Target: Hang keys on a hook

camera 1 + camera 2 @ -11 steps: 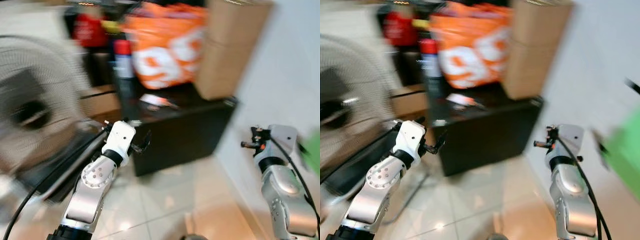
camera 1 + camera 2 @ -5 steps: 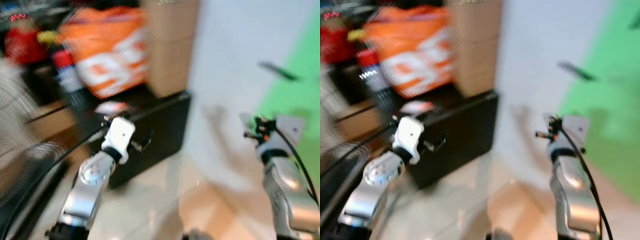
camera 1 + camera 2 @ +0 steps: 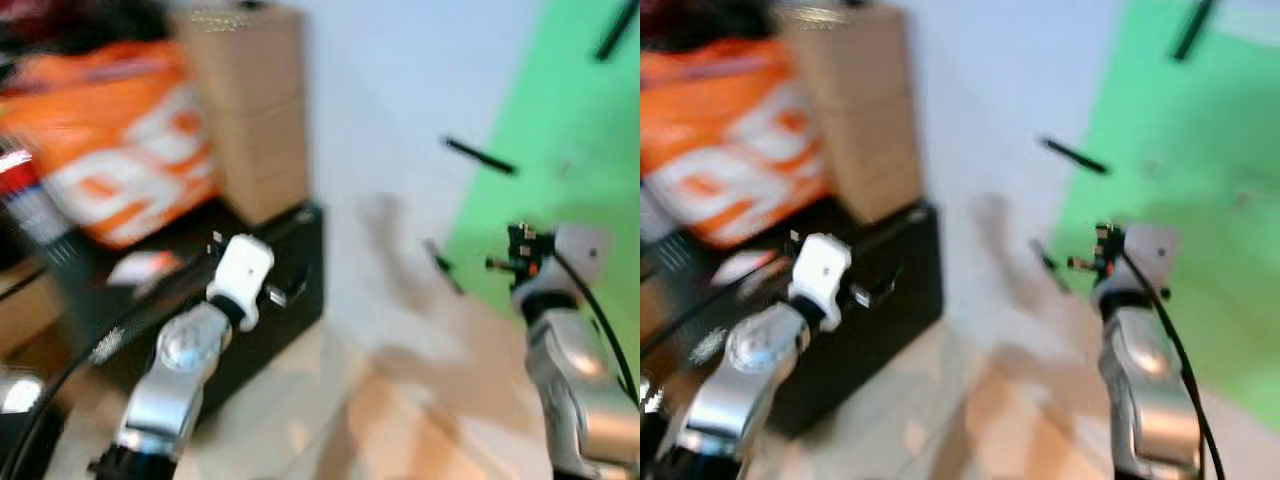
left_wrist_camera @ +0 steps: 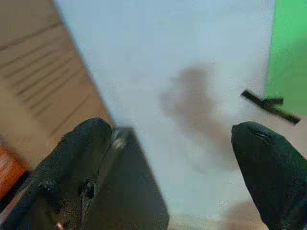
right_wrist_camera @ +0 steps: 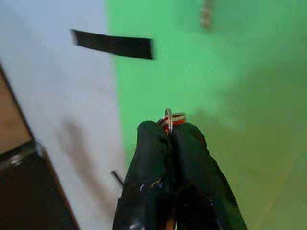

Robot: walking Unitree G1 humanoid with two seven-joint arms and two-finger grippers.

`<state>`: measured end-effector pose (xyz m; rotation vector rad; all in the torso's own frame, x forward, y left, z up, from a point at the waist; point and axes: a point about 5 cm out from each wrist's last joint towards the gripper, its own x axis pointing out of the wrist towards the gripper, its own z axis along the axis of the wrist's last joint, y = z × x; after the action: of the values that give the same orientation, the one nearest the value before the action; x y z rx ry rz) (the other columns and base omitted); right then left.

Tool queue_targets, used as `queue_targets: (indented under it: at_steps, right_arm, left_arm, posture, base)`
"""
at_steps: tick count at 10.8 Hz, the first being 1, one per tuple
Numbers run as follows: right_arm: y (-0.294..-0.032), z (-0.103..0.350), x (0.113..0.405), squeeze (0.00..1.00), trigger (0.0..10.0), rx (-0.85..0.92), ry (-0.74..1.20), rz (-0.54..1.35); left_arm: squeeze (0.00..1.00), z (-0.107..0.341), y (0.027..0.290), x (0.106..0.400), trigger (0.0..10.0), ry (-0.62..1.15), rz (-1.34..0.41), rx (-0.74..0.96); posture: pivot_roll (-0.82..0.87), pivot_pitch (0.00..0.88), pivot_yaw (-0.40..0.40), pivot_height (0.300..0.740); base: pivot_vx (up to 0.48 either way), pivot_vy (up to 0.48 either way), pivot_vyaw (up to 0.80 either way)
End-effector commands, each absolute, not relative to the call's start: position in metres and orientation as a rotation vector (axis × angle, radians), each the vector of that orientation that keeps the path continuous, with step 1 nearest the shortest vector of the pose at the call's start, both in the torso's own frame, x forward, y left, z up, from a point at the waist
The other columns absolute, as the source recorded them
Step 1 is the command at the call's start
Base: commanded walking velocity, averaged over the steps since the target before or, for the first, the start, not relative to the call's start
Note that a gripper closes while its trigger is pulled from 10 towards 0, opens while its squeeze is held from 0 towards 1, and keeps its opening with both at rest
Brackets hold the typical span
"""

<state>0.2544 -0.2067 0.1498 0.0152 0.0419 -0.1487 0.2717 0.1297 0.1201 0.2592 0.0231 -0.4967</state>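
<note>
At centre frame of the right wrist view, right end effector (image 5: 171, 132) pinching keys (image 5: 171, 118) by the ring only (blurred); possibly slipping out. Left end effector (image 4: 172, 158) gaping, empty.

White wall (image 3: 390, 110); green panel (image 3: 560, 150) at right; black cabinet (image 3: 290, 290) against wall; cardboard boxes (image 3: 250, 110) and orange bag (image 3: 110, 170) on top; pale tiled floor (image 3: 330, 430). Blurred.
</note>
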Motion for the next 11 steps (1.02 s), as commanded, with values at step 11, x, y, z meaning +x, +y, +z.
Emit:
queue_targets:
  at_steps: [11]
  right_arm:
    - [-0.197,0.161,0.245,0.0,10.0,-0.016,0.01,-0.02]
  left_arm:
    - [0.0,0.118,0.123,0.259,10.0,0.06,-0.641,0.255]
  posture:
    - [-0.07,0.0,0.022,0.74]
  base:
    - [0.083,0.0,0.0]
